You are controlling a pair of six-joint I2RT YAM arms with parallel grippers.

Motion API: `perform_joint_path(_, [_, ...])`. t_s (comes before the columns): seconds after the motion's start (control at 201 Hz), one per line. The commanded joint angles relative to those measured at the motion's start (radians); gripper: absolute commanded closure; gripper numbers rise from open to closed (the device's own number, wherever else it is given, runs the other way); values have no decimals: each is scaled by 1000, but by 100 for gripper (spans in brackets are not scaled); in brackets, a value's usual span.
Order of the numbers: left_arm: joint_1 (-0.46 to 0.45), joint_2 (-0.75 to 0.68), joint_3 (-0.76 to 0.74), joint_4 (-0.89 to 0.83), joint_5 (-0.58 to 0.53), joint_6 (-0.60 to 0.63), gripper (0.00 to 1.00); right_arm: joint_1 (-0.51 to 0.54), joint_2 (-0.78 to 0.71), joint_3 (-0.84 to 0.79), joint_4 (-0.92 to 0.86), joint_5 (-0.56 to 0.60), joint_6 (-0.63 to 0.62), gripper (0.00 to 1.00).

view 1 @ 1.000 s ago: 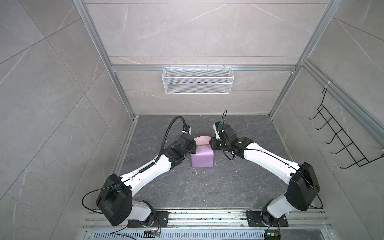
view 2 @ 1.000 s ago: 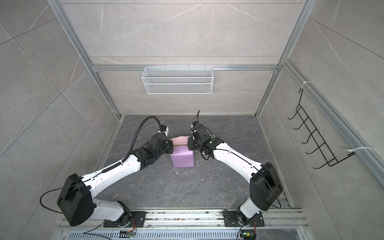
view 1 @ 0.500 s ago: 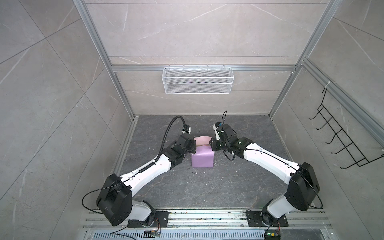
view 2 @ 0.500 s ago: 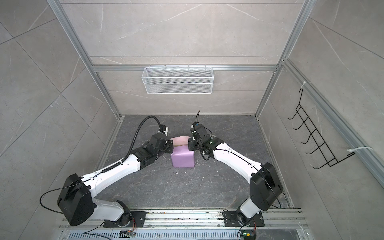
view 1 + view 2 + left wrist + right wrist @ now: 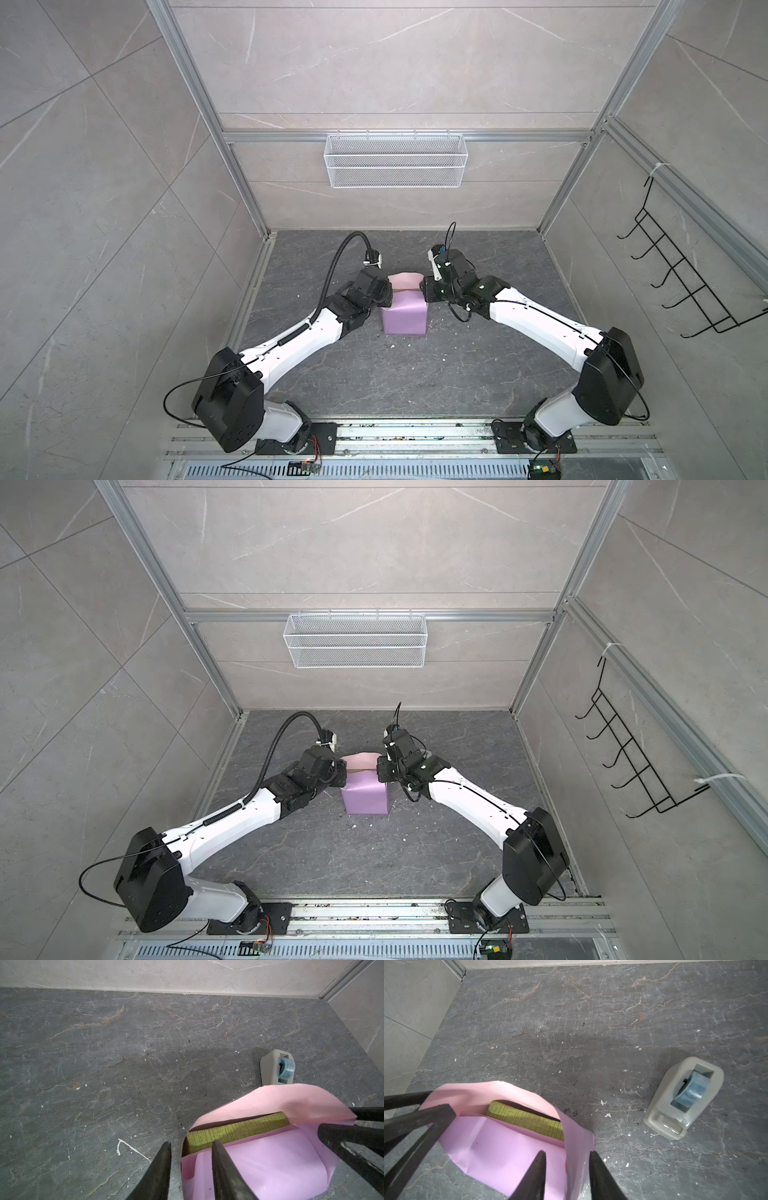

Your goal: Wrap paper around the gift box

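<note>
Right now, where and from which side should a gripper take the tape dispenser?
Pinch the dispenser across its two long sides, coming down from above. It stands upright, clear of the paper, and its narrow width should fit the jaws.

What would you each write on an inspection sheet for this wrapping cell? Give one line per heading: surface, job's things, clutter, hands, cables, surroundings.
Surface: dark grey marbled table, scuffed.
Job's things: paper folded round the gift box, lilac face outward; one olive strip uncovered.
Clutter: tape dispenser standing apart from the paper; white specks scattered about.
Hands: left hand and right hand both have jaws apart, each astride a side edge of the paper.
Cables: black hose arcs above the left arm, clear of the paper.
Surroundings: wire basket on the back wall; hook rack on the right wall.
</note>
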Motion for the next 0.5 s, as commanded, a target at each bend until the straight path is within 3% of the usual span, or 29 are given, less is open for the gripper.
perform_joint_path(0.0, [11, -32, -6, 1, 9, -13, 60, 2, -25, -17, 12, 5, -11, 62])
perform_joint_path(0.179, [23, -8, -14, -2, 34, -22, 62, 2, -28, -18, 11, 6, -11, 61])
perform_joint_path(0.498, [25, 12, 1, 14, 48, -9, 90, 3, -34, -23, 10, 12, -12, 60])
